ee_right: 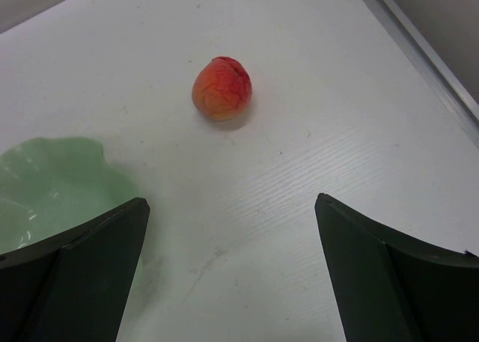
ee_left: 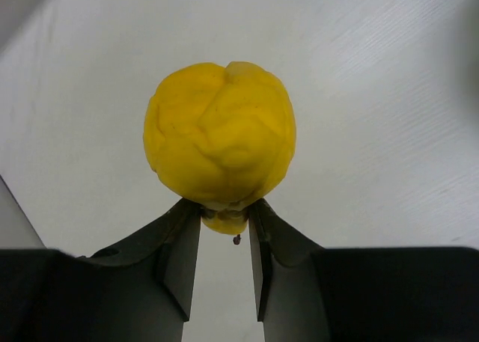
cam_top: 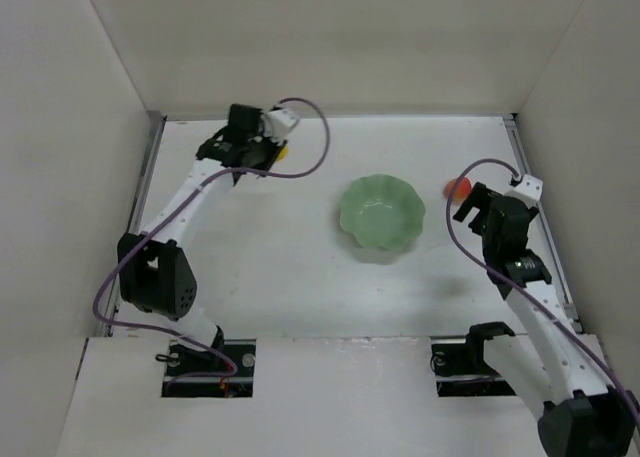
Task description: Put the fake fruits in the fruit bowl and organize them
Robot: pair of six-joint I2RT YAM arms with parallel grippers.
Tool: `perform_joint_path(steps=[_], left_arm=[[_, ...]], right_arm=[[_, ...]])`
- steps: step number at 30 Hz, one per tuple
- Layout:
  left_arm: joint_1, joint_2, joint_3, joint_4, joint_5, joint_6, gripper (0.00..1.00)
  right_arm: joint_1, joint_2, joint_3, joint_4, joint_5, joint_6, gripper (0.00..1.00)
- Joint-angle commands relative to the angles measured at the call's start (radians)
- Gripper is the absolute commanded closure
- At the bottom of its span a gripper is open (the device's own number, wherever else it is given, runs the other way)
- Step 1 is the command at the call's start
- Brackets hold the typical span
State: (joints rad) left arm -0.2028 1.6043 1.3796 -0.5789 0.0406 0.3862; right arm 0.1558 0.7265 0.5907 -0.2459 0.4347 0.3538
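Note:
The yellow pear-shaped fruit (ee_left: 219,132) fills the left wrist view, and only a sliver of it (cam_top: 284,153) shows near the back of the table, left of centre, in the top view. My left gripper (ee_left: 224,209) is shut on its narrow end, one finger on each side; in the top view this gripper (cam_top: 272,149) is over the fruit. The round red-orange peach (ee_right: 221,88) lies on the table just right of the pale green scalloped bowl (cam_top: 347,215), and in the top view the peach (cam_top: 458,188) is partly hidden. My right gripper (ee_right: 232,203) is open and empty, a little short of the peach, and shows in the top view (cam_top: 468,207) too. The bowl holds nothing.
White walls enclose the table on the left, back and right. A metal rail (ee_right: 426,50) runs along the right edge close to the peach. The bowl's rim (ee_right: 45,177) lies just left of my right gripper's left finger. Purple cables loop over both arms.

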Motion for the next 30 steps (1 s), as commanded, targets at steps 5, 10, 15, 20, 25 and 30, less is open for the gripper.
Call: perform_joint_path(steps=[5, 10, 15, 20, 25, 30], left_arm=[[-0.442, 0.213, 0.409, -0.082, 0.018, 0.011, 0.88], [-0.565, 0.445, 0.581, -0.049, 0.027, 0.016, 0.85], [-0.600, 0.554, 0.619, 0.000, 0.047, 0.002, 0.78], [-0.639, 0.568, 0.605, 0.014, 0.061, -0.003, 0.54], [-0.636, 0.494, 0.555, 0.039, 0.070, -0.018, 0.00], [-0.576, 0.332, 0.472, 0.068, 0.070, -0.075, 0.00]], right_arm=[[-0.150, 0.131, 0.095, 0.112, -0.151, 0.065, 0.00], [-0.215, 0.137, 0.074, 0.135, -0.157, 0.076, 0.00], [-0.256, 0.142, 0.057, 0.146, -0.171, 0.076, 0.00], [-0.264, 0.165, 0.052, 0.175, -0.177, 0.082, 0.00], [-0.256, 0.278, 0.098, 0.224, -0.200, 0.100, 0.00], [-0.255, 0.523, 0.253, 0.227, -0.225, 0.100, 0.00]])
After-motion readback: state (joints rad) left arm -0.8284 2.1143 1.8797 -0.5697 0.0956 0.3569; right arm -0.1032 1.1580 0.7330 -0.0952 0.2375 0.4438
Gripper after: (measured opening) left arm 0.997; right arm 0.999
